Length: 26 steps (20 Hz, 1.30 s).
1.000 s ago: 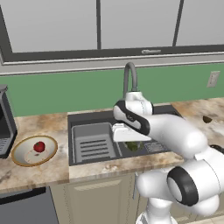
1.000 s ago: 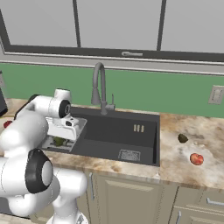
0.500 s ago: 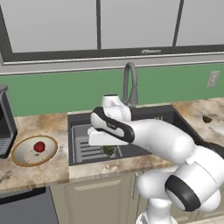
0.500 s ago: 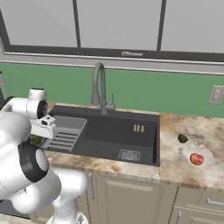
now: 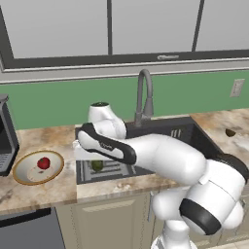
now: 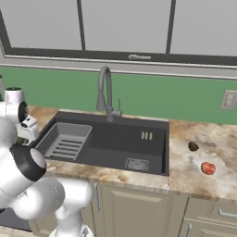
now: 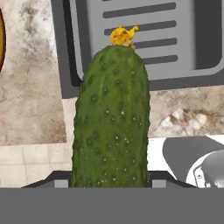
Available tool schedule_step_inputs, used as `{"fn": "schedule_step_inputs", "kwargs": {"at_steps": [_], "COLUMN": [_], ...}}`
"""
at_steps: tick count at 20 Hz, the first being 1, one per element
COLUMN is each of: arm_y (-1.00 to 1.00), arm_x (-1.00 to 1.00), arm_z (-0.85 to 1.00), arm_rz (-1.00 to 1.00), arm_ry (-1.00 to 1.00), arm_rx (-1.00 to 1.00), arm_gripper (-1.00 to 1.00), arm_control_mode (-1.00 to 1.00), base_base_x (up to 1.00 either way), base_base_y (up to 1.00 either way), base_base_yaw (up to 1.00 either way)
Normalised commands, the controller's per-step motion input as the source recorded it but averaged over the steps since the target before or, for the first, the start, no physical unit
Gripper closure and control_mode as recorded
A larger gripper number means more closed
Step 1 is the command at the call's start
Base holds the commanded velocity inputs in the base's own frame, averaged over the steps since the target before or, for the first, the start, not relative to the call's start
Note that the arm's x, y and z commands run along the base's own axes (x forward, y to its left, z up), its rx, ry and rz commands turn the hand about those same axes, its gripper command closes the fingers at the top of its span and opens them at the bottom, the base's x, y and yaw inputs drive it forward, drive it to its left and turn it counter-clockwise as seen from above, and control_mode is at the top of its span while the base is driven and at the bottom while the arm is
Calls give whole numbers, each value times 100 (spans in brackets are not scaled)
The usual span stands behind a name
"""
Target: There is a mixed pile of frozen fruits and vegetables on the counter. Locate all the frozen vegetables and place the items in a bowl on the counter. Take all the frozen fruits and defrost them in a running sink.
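In the left base view my arm reached from the lower right across to the left part of the frame, over the left end of the sink (image 5: 182,129). Just below my forearm a bit of the green cucumber (image 5: 97,165) showed against the ribbed sink rack (image 5: 114,168). At the left edge, on the counter (image 5: 44,192), sat the bowl (image 5: 22,176) with 1 small red item (image 5: 44,163) inside it. At the far right of the counter lay 1 dark item (image 5: 230,132). The faucet (image 5: 144,95) rose behind the sink in the middle of the frame.

In the right base view my arm filled the left edge. The rack (image 6: 65,141) lay in the left part of the sink basin, the faucet (image 6: 105,92) stood at upper middle, and on the counter at the right lay 1 dark piece (image 6: 193,146) and, near it, 1 red and orange fruit (image 6: 208,168).

In the hand view my hand (image 7: 109,181) gripped the cucumber (image 7: 111,118), its 2 dark fingertips (image 7: 59,181) pressed on either side of the base. The cucumber stood up the middle of the frame, bumpy and dark green, with a withered yellow flower at its top. Behind it were the rack (image 7: 144,35) at the top and speckled counter (image 7: 30,87) at the left.
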Motion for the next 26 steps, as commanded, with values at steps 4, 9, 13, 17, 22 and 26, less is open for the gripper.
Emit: {"fn": "schedule_step_inputs", "kwargs": {"at_steps": [4, 9, 13, 17, 22, 26], "arm_y": [96, 99, 94, 83, 57, 16], "arm_x": [41, 52, 53, 56, 51, 20], "arm_z": [7, 1, 2, 0, -7, -4], "arm_rz": [0, 0, -1, -3, -6, -7], "arm_ry": [-1, 0, -1, 0, -1, 3], "arm_rx": [-12, -16, -16, -14, -4, -9], "arm_gripper": [100, 100, 100, 100, 100, 100], "arm_control_mode": [-100, -100, -100, -100, -100, -100], "base_base_x": [0, 0, 0, 0, 0, 0], "base_base_y": [0, 0, 0, 0, 0, 0], "base_base_yaw": [0, 0, 0, 0, 0, 0]}}
